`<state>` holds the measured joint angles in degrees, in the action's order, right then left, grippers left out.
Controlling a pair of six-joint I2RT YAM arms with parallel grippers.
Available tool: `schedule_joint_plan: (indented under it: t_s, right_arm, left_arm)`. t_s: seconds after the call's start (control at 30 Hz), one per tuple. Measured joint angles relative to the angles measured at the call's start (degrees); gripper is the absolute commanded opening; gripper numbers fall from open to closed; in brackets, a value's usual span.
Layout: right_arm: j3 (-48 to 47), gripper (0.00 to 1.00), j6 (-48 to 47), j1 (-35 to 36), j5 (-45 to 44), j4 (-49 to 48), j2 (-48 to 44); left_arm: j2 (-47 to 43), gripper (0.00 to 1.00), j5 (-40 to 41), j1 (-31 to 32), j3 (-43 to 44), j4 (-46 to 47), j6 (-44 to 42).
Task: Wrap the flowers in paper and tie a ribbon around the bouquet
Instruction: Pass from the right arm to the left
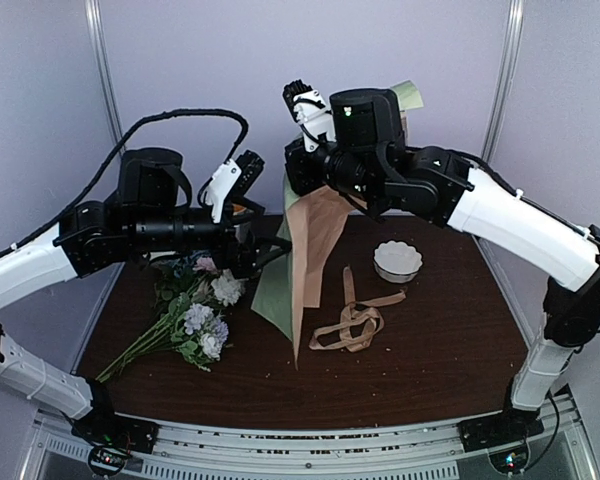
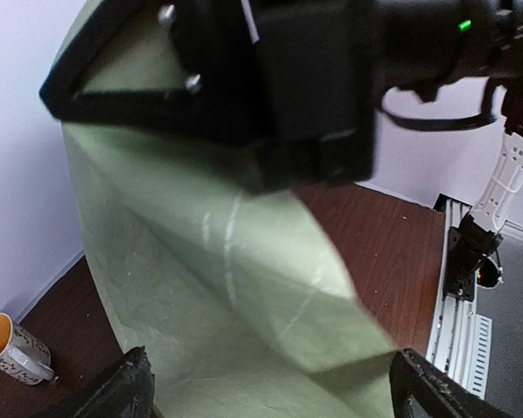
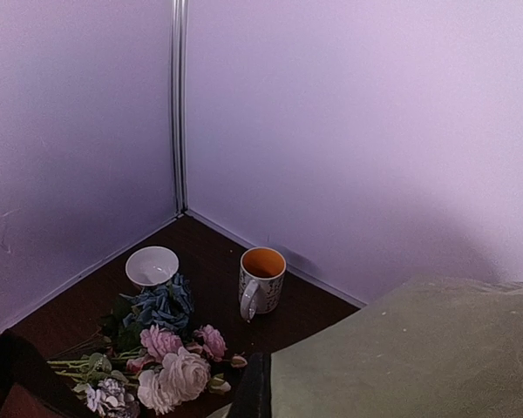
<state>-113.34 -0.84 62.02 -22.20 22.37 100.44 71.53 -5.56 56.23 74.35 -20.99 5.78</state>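
Paper (image 1: 315, 240) hangs from the right end effector (image 1: 305, 108), which is clamped shut on its upper part. Long axis is near vertical, with the lower tip reaching the bench (image 1: 430, 340) between the flowers (image 1: 202, 305) and ribbon (image 1: 350, 325). Left end effector (image 1: 235, 178) sits just left of the sheet, jaws wide and empty, sage face straight ahead of its fingers (image 2: 131, 387), so the next grab looks like the left's.

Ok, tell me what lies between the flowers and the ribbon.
The paper, lifted and hanging down, sits between the flowers and the ribbon. The top external view shows this.
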Motion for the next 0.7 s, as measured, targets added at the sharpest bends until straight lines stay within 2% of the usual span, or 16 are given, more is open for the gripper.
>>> schedule_joint_plan:
  t_s: [0.17, 0.27, 0.47, 0.57, 0.63, 0.7]
  right_arm:
    - [-1.5, 0.0, -0.3, 0.0, -0.9, 0.2, 2.8]
    - [-2.1, 0.0, -0.2, 0.0, -0.9, 0.2, 3.5]
    - [-2.6, 0.0, 0.0, 0.0, -0.8, 0.3, 3.5]
    - [-2.6, 0.0, 0.0, 0.0, -0.8, 0.7, 3.5]
    - [-2.6, 0.0, 0.0, 0.0, -0.8, 0.9, 3.5]
    - [-2.6, 0.0, 0.0, 0.0, -0.7, 1.0, 3.5]
  left_arm:
    - [-4.9, 0.98, -2.3, 0.5, -1.5, 1.5, -1.0]
    - [-6.6, 0.98, 0.4, 0.7, -0.8, 1.3, -1.0]
    - [0.9, 0.98, 12.7, 0.8, 3.8, -2.2, -1.7]
    - [4.4, 0.97, 15.8, 0.8, 4.1, -4.2, -2.3]
    - [6.1, 0.92, 17.2, 0.8, 4.1, -5.2, -2.6]
    - [6.4, 0.75, 18.3, 0.8, 4.1, -5.7, -3.0]
